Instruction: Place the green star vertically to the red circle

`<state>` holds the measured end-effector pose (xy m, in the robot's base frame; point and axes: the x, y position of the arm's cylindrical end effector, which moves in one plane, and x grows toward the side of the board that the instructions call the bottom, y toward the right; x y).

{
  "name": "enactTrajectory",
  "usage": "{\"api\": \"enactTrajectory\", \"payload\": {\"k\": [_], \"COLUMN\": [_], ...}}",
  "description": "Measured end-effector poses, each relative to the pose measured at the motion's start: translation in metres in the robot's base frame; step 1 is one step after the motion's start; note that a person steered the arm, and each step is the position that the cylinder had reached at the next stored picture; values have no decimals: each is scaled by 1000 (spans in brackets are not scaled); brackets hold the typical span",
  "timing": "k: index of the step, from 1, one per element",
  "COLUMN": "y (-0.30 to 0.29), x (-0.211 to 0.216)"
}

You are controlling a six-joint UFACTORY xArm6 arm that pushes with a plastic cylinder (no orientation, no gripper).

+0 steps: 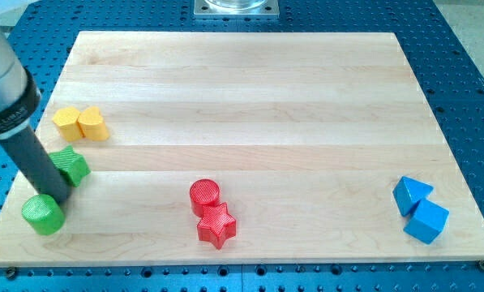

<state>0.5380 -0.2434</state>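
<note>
My tip (60, 199) carries no pincer, so nothing is being grasped. It is resting between the green star (71, 166), just above it, and the green cylinder (43, 214), just below. The red circle (204, 194) is lying well to its right, so the star's placing is barely beginning.

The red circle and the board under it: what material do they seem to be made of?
The red circle looks like plastic, probably 3D-printed: its top shows fine parallel ridges and a matte, even colour. The board looks like pale wood with a smooth, lightly sheened finish: long grain lines run across it, and joined planks show as bands of slightly different tone. Neither can be confirmed from one view.
</note>
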Motion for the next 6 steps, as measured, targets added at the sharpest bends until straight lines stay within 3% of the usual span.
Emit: {"api": "enactTrajectory", "payload": {"k": [2, 4, 6], "y": [3, 123, 172], "x": [-47, -116, -113]}}
